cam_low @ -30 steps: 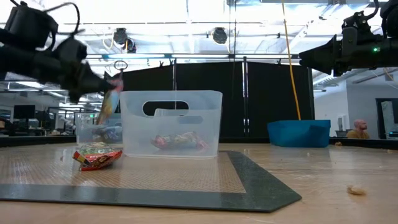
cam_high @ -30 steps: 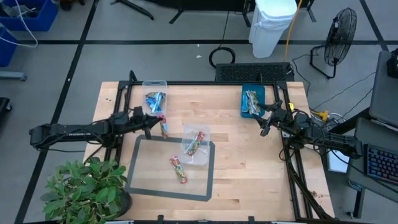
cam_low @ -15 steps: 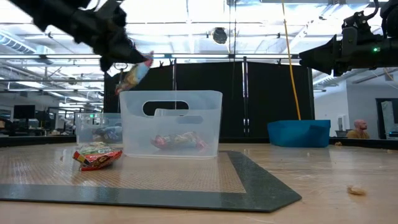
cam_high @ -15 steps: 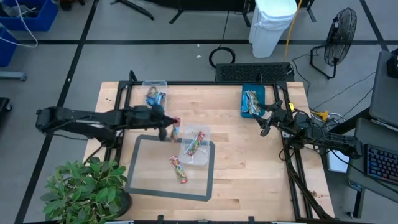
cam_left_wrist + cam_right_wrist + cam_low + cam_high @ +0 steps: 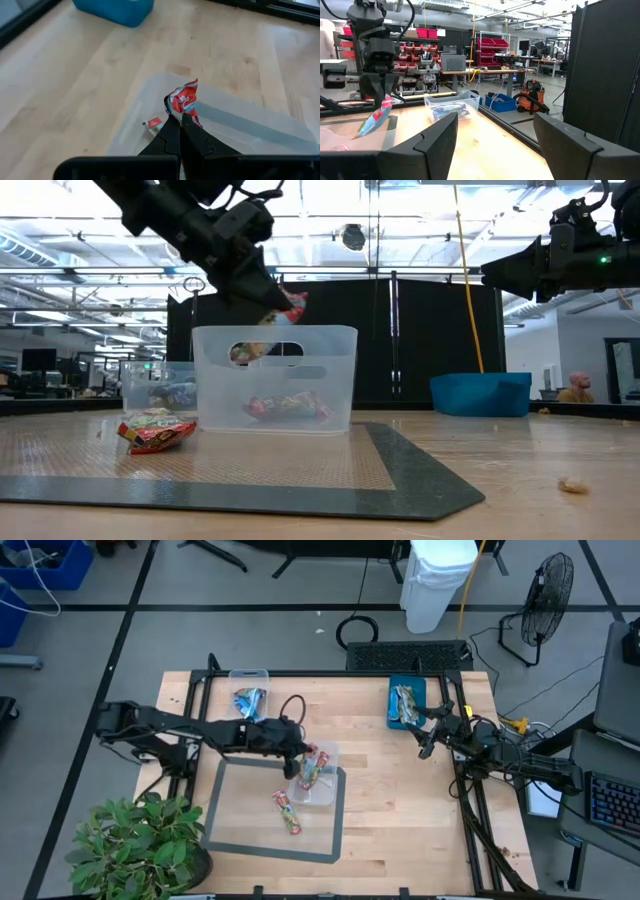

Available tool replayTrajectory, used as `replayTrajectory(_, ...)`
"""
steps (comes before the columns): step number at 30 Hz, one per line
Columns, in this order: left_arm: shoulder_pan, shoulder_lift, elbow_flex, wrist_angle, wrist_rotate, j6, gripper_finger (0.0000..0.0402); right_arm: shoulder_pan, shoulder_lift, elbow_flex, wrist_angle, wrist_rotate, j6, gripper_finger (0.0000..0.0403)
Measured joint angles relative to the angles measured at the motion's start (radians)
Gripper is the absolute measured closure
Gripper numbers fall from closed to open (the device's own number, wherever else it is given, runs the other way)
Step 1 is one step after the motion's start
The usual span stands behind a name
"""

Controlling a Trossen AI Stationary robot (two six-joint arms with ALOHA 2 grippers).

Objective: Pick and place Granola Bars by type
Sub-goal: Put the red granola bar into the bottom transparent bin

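My left gripper (image 5: 299, 752) is shut on a red-and-green granola bar (image 5: 288, 307) over the far left corner of the middle clear tub (image 5: 318, 790). Another red-and-green bar (image 5: 313, 771) lies in that tub. One more (image 5: 288, 812) lies on the dark mat (image 5: 230, 830). Blue bars (image 5: 248, 700) sit in a clear tub at the far left. Tan-gold bars (image 5: 404, 703) lie in the teal tray (image 5: 419, 687). My right gripper (image 5: 502, 145) waits open at the right edge. My left gripper pinches the bar near one end between its two fingers. The crumpled red end (image 5: 184, 97) sticks out past the fingertips. The fingers slant down from the table's left. The bar hangs below them, clear of the table. Its lower end (image 5: 250, 352) shows through the tub's handle cutout.
A potted plant (image 5: 130, 845) stands at the near left corner. Bare wood lies between the middle tub and the teal tray. The right arm (image 5: 500, 752) stretches along the right edge.
My left gripper has carried the red-and-green bar toward the table's right and upward, from beside the blue-bar tub to over the middle tub. It has stayed shut, and the bar hangs clear throughout.
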Motion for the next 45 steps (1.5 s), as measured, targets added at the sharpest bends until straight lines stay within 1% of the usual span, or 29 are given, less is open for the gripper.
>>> replayTrajectory(7,0.0,0.068,0.011,0.078,0.05,-0.002,0.0401,0.0,0.0,0.0,0.0,0.0,0.0,0.0151)
replayTrajectory(25,0.002,0.073,0.011,0.048,0.03,-0.021,0.0398,0.0,0.0,0.0,0.0,0.0,0.0,0.0151)
replayTrajectory(43,0.002,0.072,0.011,0.029,0.031,-0.026,0.0339,0.0,0.0,0.0,0.0,0.0,0.0,0.0151)
replayTrajectory(45,0.001,0.064,0.011,0.025,0.059,-0.026,0.0333,0.0,0.0,0.0,0.0,0.0,0.0,0.0151)
